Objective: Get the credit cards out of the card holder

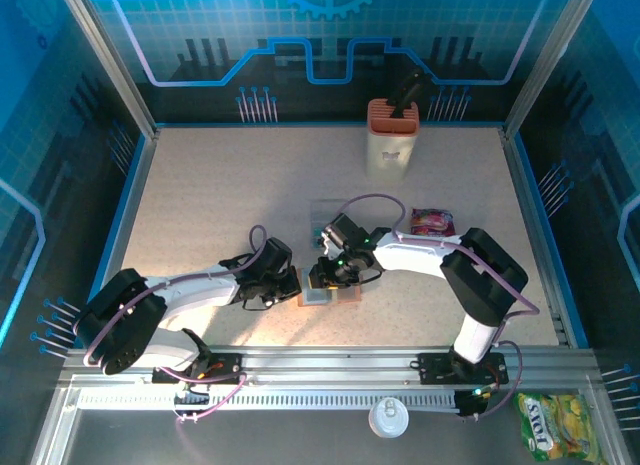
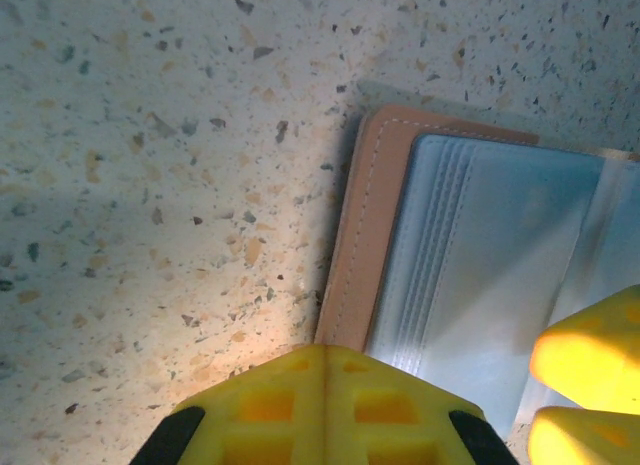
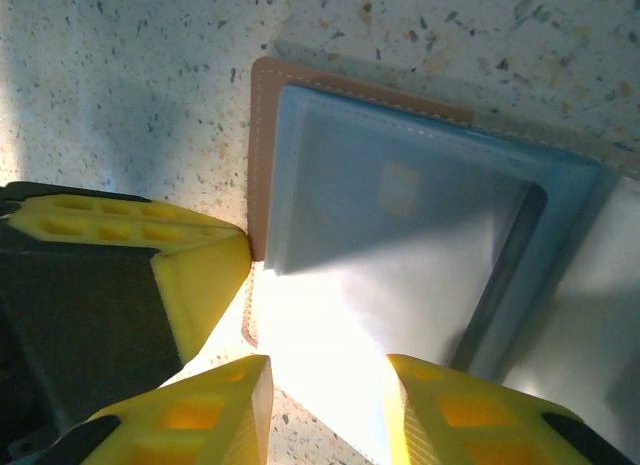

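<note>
Lying open between your two grippers, one card holder (image 1: 322,298) rests on the table (image 1: 200,205). Your left gripper (image 2: 325,370) is pressed together at its brown edge; your right gripper (image 3: 327,370) is spread over a pocket. Teal credit cards (image 1: 322,217) lie just behind, their count unclear.

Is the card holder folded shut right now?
No, the card holder lies open on the table, grey-blue inner pockets facing up inside its brown border.
</note>
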